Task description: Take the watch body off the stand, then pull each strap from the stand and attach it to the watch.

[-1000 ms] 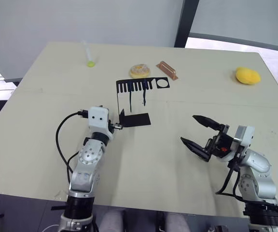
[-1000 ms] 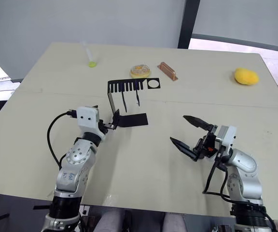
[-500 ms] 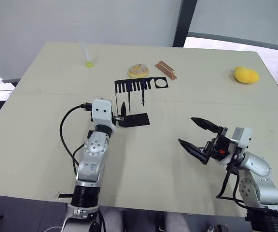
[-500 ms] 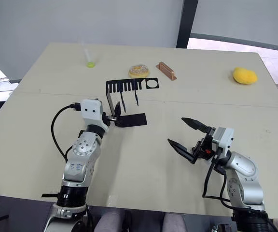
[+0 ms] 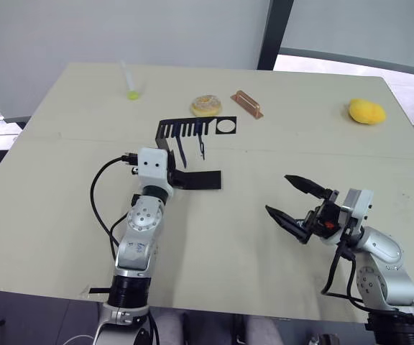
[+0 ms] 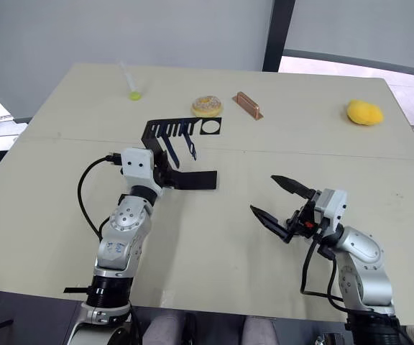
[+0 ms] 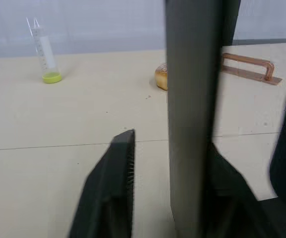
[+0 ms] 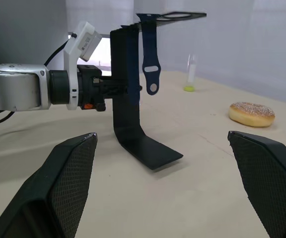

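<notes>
The black stand (image 5: 192, 128) is near the table's middle, its foot (image 5: 201, 180) flat on the top and its slotted plate leaning left. My left gripper (image 5: 169, 177) is shut on the stand's upright, which fills the gap between its fingers (image 7: 114, 188) in the left wrist view. Two dark blue straps (image 5: 202, 146) hang from the plate; one strap (image 8: 150, 55) dangles beside the upright in the right wrist view. My right gripper (image 5: 278, 194) is open over bare table to the right, well apart from the stand. The watch body is out of view.
A doughnut (image 5: 206, 106) and a copper-coloured block (image 5: 247, 104) lie just behind the stand. A tube with a green cap (image 5: 129, 80) is at the back left. A yellow lump (image 5: 367, 111) sits at the back right.
My left gripper has closed on the stand's upright. The stand has turned, its top plate swinging left and the straps with it. The right arm has hardly moved.
</notes>
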`<state>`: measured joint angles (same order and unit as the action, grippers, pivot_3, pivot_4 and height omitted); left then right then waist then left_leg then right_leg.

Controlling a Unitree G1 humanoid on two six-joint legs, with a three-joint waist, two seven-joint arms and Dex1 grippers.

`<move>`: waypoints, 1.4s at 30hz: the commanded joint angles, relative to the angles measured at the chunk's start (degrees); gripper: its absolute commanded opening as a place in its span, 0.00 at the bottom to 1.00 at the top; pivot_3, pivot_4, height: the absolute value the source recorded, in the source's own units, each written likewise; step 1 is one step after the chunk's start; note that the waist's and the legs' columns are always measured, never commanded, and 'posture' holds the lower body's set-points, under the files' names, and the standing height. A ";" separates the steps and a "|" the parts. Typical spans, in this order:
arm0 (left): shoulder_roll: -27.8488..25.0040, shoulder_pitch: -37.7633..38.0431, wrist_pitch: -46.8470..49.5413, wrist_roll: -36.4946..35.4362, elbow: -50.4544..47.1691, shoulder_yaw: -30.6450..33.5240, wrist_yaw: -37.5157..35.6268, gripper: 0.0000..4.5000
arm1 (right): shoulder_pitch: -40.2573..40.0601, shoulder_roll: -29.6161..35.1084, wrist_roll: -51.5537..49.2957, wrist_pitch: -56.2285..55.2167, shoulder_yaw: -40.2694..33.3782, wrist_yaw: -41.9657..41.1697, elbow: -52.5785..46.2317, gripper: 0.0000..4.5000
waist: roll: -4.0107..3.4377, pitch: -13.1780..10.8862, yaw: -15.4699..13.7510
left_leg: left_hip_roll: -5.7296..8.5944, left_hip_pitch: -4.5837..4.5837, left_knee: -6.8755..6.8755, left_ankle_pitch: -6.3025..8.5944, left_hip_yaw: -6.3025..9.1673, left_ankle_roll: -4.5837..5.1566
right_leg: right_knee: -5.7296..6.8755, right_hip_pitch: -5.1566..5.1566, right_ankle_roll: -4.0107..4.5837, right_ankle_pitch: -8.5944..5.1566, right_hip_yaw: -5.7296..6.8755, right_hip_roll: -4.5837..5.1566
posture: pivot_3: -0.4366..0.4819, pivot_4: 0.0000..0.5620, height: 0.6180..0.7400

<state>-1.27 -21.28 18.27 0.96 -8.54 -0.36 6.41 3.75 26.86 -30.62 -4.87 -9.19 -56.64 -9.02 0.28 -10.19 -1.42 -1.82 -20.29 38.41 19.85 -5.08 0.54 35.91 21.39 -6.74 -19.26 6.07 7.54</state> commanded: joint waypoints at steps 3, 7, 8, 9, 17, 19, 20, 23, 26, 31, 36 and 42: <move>-0.32 -1.30 -0.42 1.54 -0.96 -0.28 0.14 0.01 | 0.49 -1.84 1.23 -0.09 0.56 4.40 -2.98 1.00 | 0.00 0.00 0.14 | 0.00 0.01 0.00 0.00 -0.03 0.00 | 0.02 0.00 0.00 0.00 -0.01 -0.01 | 0.48 0.27 1.00; -0.26 -1.67 -0.56 1.93 -0.54 -0.59 0.03 0.01 | 1.06 -3.25 3.04 1.33 1.97 8.42 -4.39 1.00 | 0.00 0.00 0.06 | 0.00 0.00 -0.02 0.00 -0.02 0.00 | 0.02 0.03 0.00 0.00 -0.01 0.00 | 0.48 0.27 1.00; -0.15 -1.89 -0.95 2.09 -0.28 -0.56 0.29 0.01 | 1.19 -3.80 3.44 1.92 2.56 9.68 -5.21 1.00 | 0.00 0.00 0.05 | 0.00 0.00 -0.01 0.00 -0.02 0.00 | 0.01 0.03 0.00 0.00 -0.01 0.00 | 0.48 0.27 1.00; -0.01 -2.28 -1.41 2.09 0.19 -0.63 0.29 0.01 | 1.28 -4.33 4.27 3.80 3.33 12.03 -6.51 1.00 | 0.00 0.00 0.06 | 0.00 0.00 -0.01 0.00 -0.02 0.00 | 0.02 0.03 0.00 0.00 -0.01 0.00 | 0.48 0.27 1.00; 2.82 -6.13 -5.38 3.44 6.14 -1.65 2.32 0.01 | 6.57 -11.05 10.97 21.05 11.54 30.15 -15.73 1.00 | 0.00 0.00 0.04 | 0.00 -0.11 0.01 0.00 -0.01 -0.01 | 0.03 0.14 0.00 0.00 0.00 0.01 | 0.48 0.27 1.00; 3.50 -6.44 -5.79 3.59 6.75 -1.84 2.62 0.01 | 8.25 -13.19 11.66 23.43 13.09 32.94 -16.45 1.00 | 0.00 0.00 0.05 | 0.01 -0.14 0.02 0.00 0.01 -0.01 | 0.03 0.16 0.00 0.00 0.03 0.01 | 0.48 0.27 1.00; 3.82 -6.50 -5.92 3.62 6.90 -1.80 2.76 0.01 | 9.14 -14.04 12.30 24.30 13.91 34.03 -16.61 1.00 | 0.00 0.00 0.01 | 0.01 -0.16 0.03 0.00 0.01 -0.01 | 0.02 0.16 0.00 0.00 0.03 0.01 | 0.48 0.27 1.00; 4.75 -5.57 -5.60 3.32 6.40 -2.35 2.30 0.01 | 13.09 -17.79 14.65 27.23 16.06 38.76 -15.30 1.00 | 0.00 0.00 0.05 | 0.03 -0.25 0.10 0.00 0.10 0.00 | 0.02 0.17 0.00 0.00 0.10 0.01 | 0.48 0.27 1.00; 5.09 -4.96 -5.14 3.30 6.02 -2.81 1.82 0.01 | 18.46 -22.24 19.31 27.44 17.32 44.51 -9.88 1.00 | 0.00 0.01 0.25 | 0.01 -0.30 0.23 0.00 0.10 0.00 | 0.07 0.20 -0.01 0.01 0.11 0.00 | 0.48 0.27 1.00; 5.30 -5.16 -5.16 3.67 6.36 -2.92 1.82 0.01 | 23.27 -25.30 22.51 25.34 16.90 47.49 -3.95 1.00 | 0.00 0.01 0.14 | 0.04 -0.47 0.32 0.02 0.28 0.03 | 0.05 0.20 -0.03 0.02 0.20 0.02 | 0.48 0.27 1.00; 5.27 -5.22 -5.24 3.85 6.60 -2.84 1.79 0.01 | 25.71 -26.97 23.42 24.03 16.85 48.15 -1.25 1.00 | -0.01 0.02 0.41 | 0.03 -0.86 0.59 0.02 0.52 0.04 | 0.06 0.32 -0.06 0.04 0.45 0.00 | 0.48 0.27 1.00; 5.24 -5.02 -5.06 4.03 6.25 -2.64 2.08 0.01 | 25.86 -27.07 23.64 22.41 16.41 48.13 -1.12 1.00 | -0.01 0.02 0.41 | 0.05 -0.91 0.59 0.02 0.62 0.05 | 0.05 0.30 -0.07 0.04 0.53 0.01 | 0.48 0.27 1.00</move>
<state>3.51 -26.33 13.58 4.73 -0.80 -2.63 8.55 28.94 0.28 -7.47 19.30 7.93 -9.19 -8.81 0.26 -10.17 -1.01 -1.77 -21.20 39.00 19.88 -4.46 0.58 35.96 21.69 -6.80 -19.22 6.61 7.54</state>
